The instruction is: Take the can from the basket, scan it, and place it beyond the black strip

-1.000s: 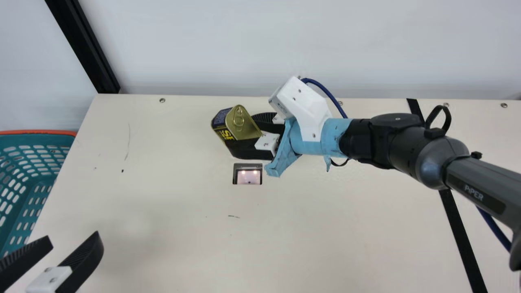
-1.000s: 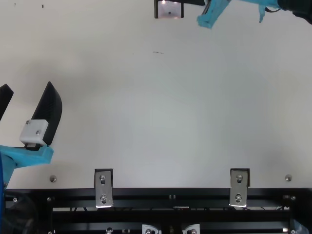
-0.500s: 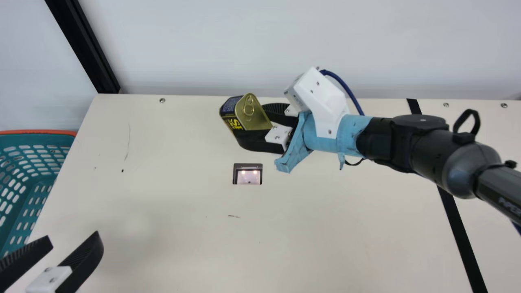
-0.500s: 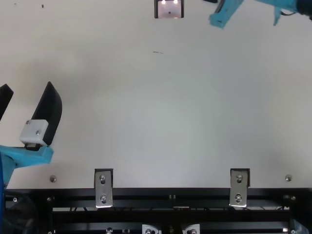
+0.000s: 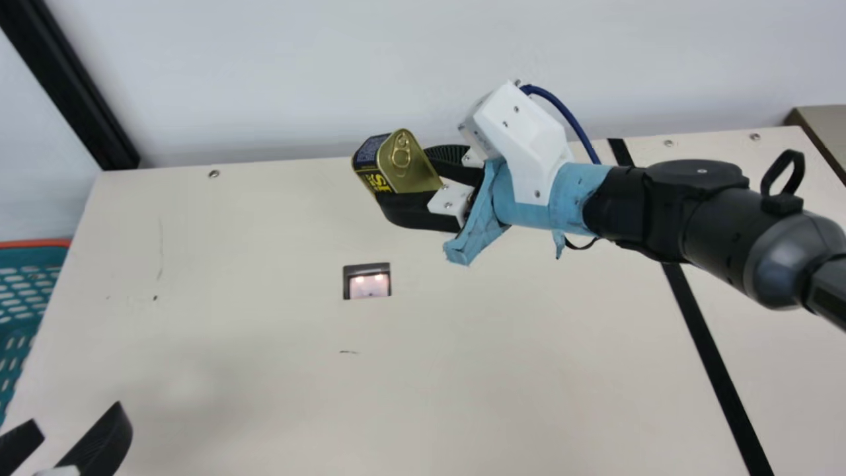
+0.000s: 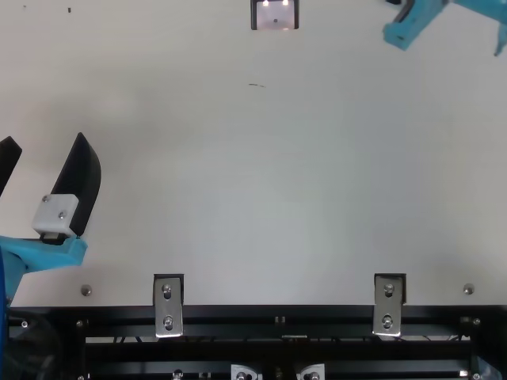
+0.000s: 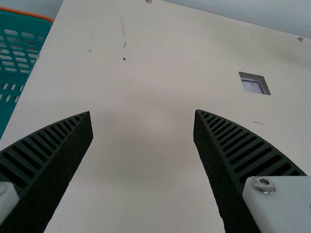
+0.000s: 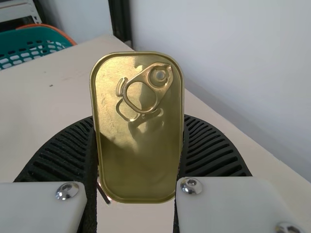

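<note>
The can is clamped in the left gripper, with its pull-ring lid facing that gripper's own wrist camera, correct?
Wrong gripper: the main view and the right wrist view show the can clamped in the right gripper. Its pull-ring lid does face that gripper's own wrist camera.

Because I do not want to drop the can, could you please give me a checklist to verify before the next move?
1. Can gripped between both fingers of the right tool: ok.
2. Can out of the basket: ok.
3. Scan at the scanner window registered: cannot tell.
4. Can beyond the black strip: not ok, it is on the basket's side.
5. Left tool open, with nothing between its fingers: ok.
</note>
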